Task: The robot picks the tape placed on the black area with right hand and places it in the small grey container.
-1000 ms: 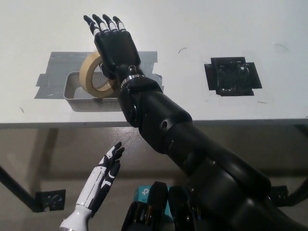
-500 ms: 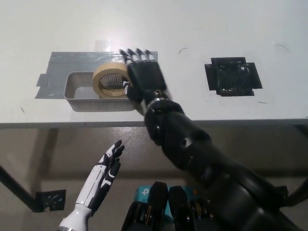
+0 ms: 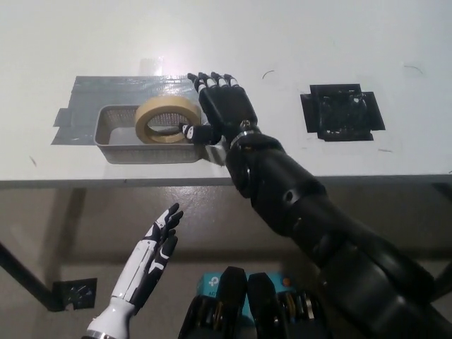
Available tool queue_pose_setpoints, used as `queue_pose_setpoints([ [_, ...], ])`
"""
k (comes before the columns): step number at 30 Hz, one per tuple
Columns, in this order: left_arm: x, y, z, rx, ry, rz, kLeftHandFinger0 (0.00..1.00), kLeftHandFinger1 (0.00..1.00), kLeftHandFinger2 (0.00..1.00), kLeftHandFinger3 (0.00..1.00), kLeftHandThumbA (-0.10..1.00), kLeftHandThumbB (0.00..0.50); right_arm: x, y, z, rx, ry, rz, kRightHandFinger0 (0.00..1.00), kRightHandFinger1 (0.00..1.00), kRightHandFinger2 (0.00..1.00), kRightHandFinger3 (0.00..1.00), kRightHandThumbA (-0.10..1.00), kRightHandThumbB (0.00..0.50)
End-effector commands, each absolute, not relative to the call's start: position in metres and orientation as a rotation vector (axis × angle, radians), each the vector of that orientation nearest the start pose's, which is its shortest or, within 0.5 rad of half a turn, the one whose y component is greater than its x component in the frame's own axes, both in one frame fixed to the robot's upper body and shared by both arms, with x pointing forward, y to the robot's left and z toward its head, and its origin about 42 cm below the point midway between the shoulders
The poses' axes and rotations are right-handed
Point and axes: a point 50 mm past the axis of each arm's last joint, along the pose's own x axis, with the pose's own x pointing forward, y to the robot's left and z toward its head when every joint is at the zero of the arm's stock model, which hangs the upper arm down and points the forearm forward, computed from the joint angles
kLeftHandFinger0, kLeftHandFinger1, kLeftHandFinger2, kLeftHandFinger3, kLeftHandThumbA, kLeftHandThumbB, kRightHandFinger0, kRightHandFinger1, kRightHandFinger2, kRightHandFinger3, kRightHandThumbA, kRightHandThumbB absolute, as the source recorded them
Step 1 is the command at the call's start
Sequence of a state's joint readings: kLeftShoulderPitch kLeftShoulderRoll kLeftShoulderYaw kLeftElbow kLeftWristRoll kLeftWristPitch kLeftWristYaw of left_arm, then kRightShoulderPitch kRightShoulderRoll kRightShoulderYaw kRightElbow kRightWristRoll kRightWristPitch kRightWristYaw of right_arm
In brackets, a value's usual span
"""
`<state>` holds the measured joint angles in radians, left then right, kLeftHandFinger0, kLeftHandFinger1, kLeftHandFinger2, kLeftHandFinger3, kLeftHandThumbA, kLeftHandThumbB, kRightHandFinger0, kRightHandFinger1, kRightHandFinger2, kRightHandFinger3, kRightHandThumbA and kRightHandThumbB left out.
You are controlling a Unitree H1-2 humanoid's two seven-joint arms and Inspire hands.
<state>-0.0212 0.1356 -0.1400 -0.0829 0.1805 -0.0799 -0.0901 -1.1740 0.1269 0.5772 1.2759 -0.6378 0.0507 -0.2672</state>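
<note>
Head view shows the tape lying in the grey container; right hand beside it, fingers spread, holding nothing; only withdrawal seems left.

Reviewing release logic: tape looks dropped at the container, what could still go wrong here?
1. The tape sits tilted, on its edge inside the small grey container, not flat; it may tip over.
2. The right hand, open, is close beside the tape; withdrawing could catch it or shift the container.
The left hand rests open below the table edge.
</note>
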Motion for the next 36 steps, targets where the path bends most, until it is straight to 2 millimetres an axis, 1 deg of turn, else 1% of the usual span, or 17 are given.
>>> queue_pose_setpoints([
  [1, 0.299, 0.209, 0.142, 0.312, -0.241, -0.252, 1.0, 1.0, 1.0, 1.0, 1.0, 0.116, 0.532, 0.003, 0.366, -0.961, -0.256, 0.697, 1.0, 1.0, 1.0, 1.0, 0.79, 0.5],
  [3, 0.302, 0.209, 0.141, 0.311, -0.245, -0.252, 1.0, 1.0, 1.0, 1.0, 1.0, 0.133, 0.526, -0.008, 0.392, -0.838, -0.28, 0.777, 1.0, 1.0, 1.0, 1.0, 0.77, 0.491],
  [4, 0.303, 0.21, 0.141, 0.311, -0.246, -0.251, 1.0, 1.0, 1.0, 1.0, 1.0, 0.133, 0.525, -0.009, 0.396, -0.827, -0.283, 0.785, 1.0, 1.0, 1.0, 1.0, 0.76, 0.491],
  [5, 0.304, 0.21, 0.142, 0.314, -0.244, -0.251, 1.0, 1.0, 1.0, 1.0, 1.0, 0.139, 0.521, -0.015, 0.409, -0.715, -0.238, 0.848, 1.0, 1.0, 1.0, 1.0, 0.7, 0.485],
  [8, 0.306, 0.211, 0.144, 0.317, -0.249, -0.247, 1.0, 1.0, 1.0, 1.0, 1.0, 0.12, 0.51, -0.026, 0.435, -0.63, -0.234, 0.923, 1.0, 1.0, 1.0, 1.0, 0.67, 0.5],
  [16, 0.316, 0.211, 0.152, 0.321, -0.271, -0.236, 1.0, 1.0, 1.0, 1.0, 1.0, 0.122, 0.511, -0.045, 0.446, -0.687, -0.206, 0.967, 1.0, 1.0, 1.0, 1.0, 0.64, 0.5],
  [21, 0.321, 0.209, 0.155, 0.31, -0.276, -0.241, 1.0, 1.0, 1.0, 1.0, 1.0, 0.127, 0.519, -0.072, 0.449, -0.73, -0.122, 0.984, 1.0, 1.0, 1.0, 1.0, 0.57, 0.5],
  [22, 0.321, 0.208, 0.155, 0.308, -0.275, -0.241, 1.0, 1.0, 1.0, 1.0, 1.0, 0.109, 0.519, -0.08, 0.452, -0.737, -0.123, 0.987, 1.0, 1.0, 1.0, 1.0, 0.56, 0.5],
  [23, 0.322, 0.208, 0.155, 0.309, -0.278, -0.24, 1.0, 1.0, 1.0, 1.0, 1.0, 0.106, 0.518, -0.085, 0.454, -0.739, -0.127, 0.986, 1.0, 1.0, 1.0, 1.0, 0.57, 0.5],
  [25, 0.321, 0.209, 0.157, 0.316, -0.282, -0.24, 1.0, 1.0, 1.0, 1.0, 1.0, 0.09, 0.513, -0.109, 0.462, -0.711, -0.195, 0.953, 1.0, 1.0, 1.0, 1.0, 0.71, 0.5],
  [27, 0.321, 0.21, 0.157, 0.313, -0.275, -0.234, 1.0, 1.0, 1.0, 1.0, 1.0, 0.103, 0.496, -0.135, 0.47, -0.704, -0.309, 0.881, 1.0, 1.0, 1.0, 1.0, 1.0, 0.499],
  [28, 0.323, 0.21, 0.159, 0.308, -0.279, -0.228, 1.0, 1.0, 1.0, 1.0, 1.0, 0.097, 0.486, -0.148, 0.476, -0.684, -0.378, 0.827, 1.0, 1.0, 1.0, 1.0, 1.0, 0.471],
  [29, 0.325, 0.211, 0.161, 0.305, -0.283, -0.223, 1.0, 1.0, 1.0, 1.0, 1.0, 0.096, 0.482, -0.152, 0.48, -0.678, -0.406, 0.806, 1.0, 1.0, 1.0, 1.0, 1.0, 0.471],
  [30, 0.326, 0.212, 0.161, 0.293, -0.29, -0.218, 1.0, 1.0, 1.0, 1.0, 1.0, 0.085, 0.463, -0.169, 0.486, -0.647, -0.491, 0.759, 1.0, 1.0, 1.0, 1.0, 1.0, 0.397],
  [33, 0.33, 0.217, 0.161, 0.296, -0.303, -0.204, 1.0, 1.0, 1.0, 1.0, 1.0, 0.102, 0.42, -0.199, 0.486, -0.575, -0.615, 0.644, 1.0, 1.0, 1.0, 1.0, 1.0, 0.397],
  [35, 0.331, 0.219, 0.162, 0.3, -0.309, -0.198, 1.0, 1.0, 1.0, 1.0, 1.0, 0.116, 0.4, -0.21, 0.478, -0.588, -0.673, 0.601, 1.0, 1.0, 1.0, 1.0, 1.0, 0.405],
  [36, 0.331, 0.22, 0.162, 0.293, -0.308, -0.19, 1.0, 1.0, 1.0, 1.0, 1.0, 0.131, 0.379, -0.22, 0.461, -0.542, -0.715, 0.583, 1.0, 1.0, 1.0, 1.0, 1.0, 0.384],
])
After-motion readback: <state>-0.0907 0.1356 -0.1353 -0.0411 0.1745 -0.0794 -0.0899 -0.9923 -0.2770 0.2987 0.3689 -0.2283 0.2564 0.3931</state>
